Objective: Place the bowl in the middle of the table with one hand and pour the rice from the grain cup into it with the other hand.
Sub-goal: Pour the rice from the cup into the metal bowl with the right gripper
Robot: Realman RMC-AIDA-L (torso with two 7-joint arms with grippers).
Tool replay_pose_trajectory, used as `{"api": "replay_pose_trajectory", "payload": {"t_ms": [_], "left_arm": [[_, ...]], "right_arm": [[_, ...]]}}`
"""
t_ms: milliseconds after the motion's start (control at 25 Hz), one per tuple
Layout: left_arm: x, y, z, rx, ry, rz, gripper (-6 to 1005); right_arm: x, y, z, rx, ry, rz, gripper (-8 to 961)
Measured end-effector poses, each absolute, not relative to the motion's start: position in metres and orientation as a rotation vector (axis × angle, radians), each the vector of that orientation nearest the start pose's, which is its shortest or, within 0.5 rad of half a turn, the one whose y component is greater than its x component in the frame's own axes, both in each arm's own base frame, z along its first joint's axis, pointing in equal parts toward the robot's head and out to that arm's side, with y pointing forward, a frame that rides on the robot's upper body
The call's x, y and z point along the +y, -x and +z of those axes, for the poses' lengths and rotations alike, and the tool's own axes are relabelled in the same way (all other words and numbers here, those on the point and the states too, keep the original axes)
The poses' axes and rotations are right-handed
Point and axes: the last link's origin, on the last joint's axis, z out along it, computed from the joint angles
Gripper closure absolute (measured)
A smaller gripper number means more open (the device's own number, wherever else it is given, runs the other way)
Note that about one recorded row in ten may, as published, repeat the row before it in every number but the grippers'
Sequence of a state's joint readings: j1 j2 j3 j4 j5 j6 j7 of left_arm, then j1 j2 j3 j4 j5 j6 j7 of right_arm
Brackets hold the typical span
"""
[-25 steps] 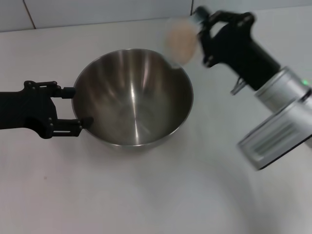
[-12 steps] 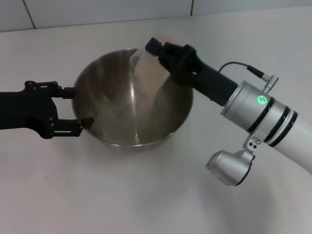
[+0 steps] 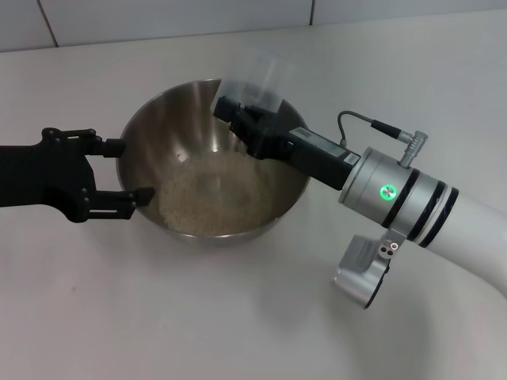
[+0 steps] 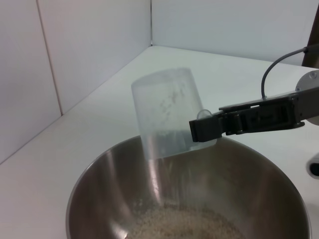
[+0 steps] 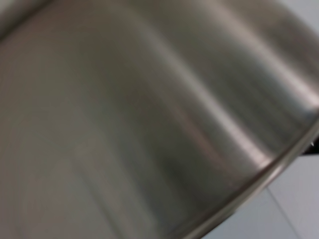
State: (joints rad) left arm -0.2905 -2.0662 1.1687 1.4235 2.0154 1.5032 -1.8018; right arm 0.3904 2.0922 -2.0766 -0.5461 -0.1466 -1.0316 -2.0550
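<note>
The steel bowl [image 3: 170, 119] stands on the white table [image 3: 198, 317], with a pale heap of rice [image 3: 210, 194] in its bottom. My right gripper [image 3: 238, 111] reaches over the bowl's far right rim. It is shut on the clear grain cup [image 3: 269, 75], which is tipped mouth down over the bowl and looks nearly empty. The left wrist view shows the cup [image 4: 164, 112], the right gripper [image 4: 204, 129], the bowl [image 4: 99, 189] and the rice [image 4: 184, 224]. My left gripper [image 3: 127, 170] is open, its fingertips over the bowl's left rim. The right wrist view shows mostly the bowl's outer wall [image 5: 149, 124].
The right arm's silver wrist [image 3: 396, 198] hangs low over the table to the right of the bowl. A tiled wall [image 3: 158, 20] runs along the table's far edge.
My right arm swung left over the bowl and turned the cup from upright to mouth down. The rice fell into the bowl. The left gripper and the bowl stayed still.
</note>
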Motion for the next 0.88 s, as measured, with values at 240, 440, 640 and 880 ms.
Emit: {"api": "replay_pose_trajectory", "payload": {"t_ms": [240, 440, 640, 880], "left_arm": [[0.317, 0.205, 0.041, -0.352, 2.784, -0.227, 197], [0.318, 0.204, 0.041, -0.344, 2.786, -0.226, 197], [0.318, 0.203, 0.041, -0.338, 2.787, -0.227, 197], [0.317, 0.204, 0.041, -0.339, 2.785, -0.230, 197]], "right_arm": [[0.316, -0.205, -0.096, -2.034, 0.741, -0.555, 938], [0.316, -0.205, -0.093, -1.993, 0.759, -0.546, 937], [0.313, -0.181, -0.084, -1.538, 1.110, -0.263, 938], [0.319, -0.173, -0.059, -0.768, 1.417, 0.196, 938]]}}
